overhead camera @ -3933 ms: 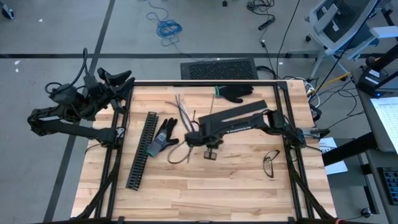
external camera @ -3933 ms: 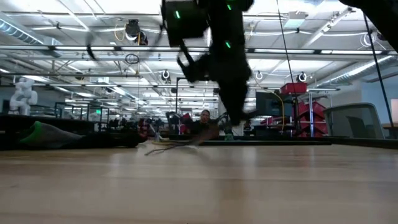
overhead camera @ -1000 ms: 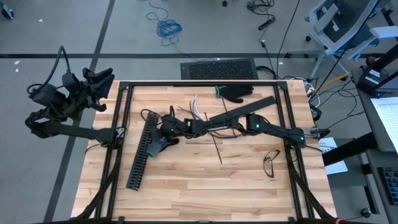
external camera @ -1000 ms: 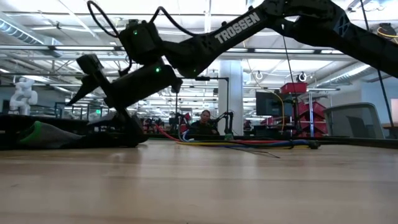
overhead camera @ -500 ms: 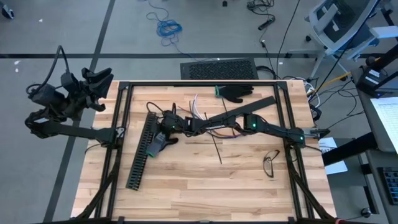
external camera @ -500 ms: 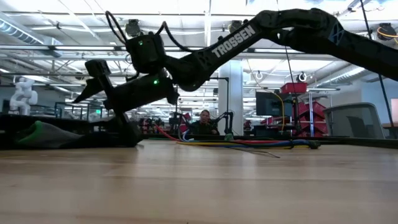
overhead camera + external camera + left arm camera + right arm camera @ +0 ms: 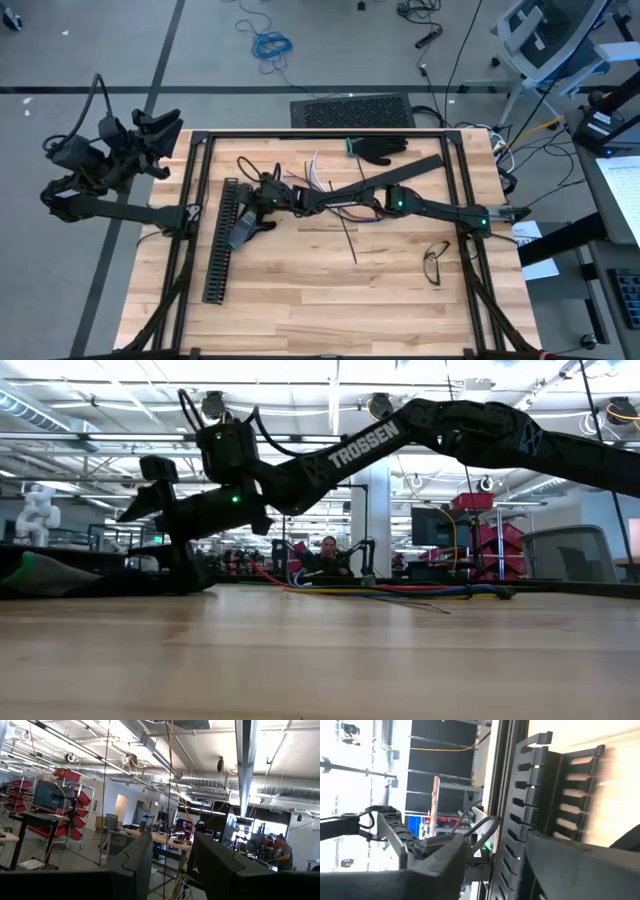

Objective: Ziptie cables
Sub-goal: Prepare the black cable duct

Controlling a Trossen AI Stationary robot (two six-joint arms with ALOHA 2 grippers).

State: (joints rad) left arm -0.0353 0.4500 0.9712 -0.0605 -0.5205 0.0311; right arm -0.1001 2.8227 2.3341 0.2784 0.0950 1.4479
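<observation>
The right gripper (image 7: 243, 212) reaches far across the worktop (image 7: 330, 290) and sits over the black channel (image 7: 222, 252), its fingers partly apart and holding nothing. A moment ago it was in almost the same place, over the grey glove (image 7: 246, 232). The cables (image 7: 335, 205) lie behind it, under the long arm, likely waiting to be gathered. The left gripper (image 7: 150, 128) rests off the worktop, partly open, out of the way.

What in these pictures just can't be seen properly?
- High view: the right gripper covers part of the slotted channel; any contact is hidden.
- High view: the right arm crosses the cables, hiding their middle.
- Low view: the cables are too thin and distant to count.
- No zip tie can be picked out.
</observation>
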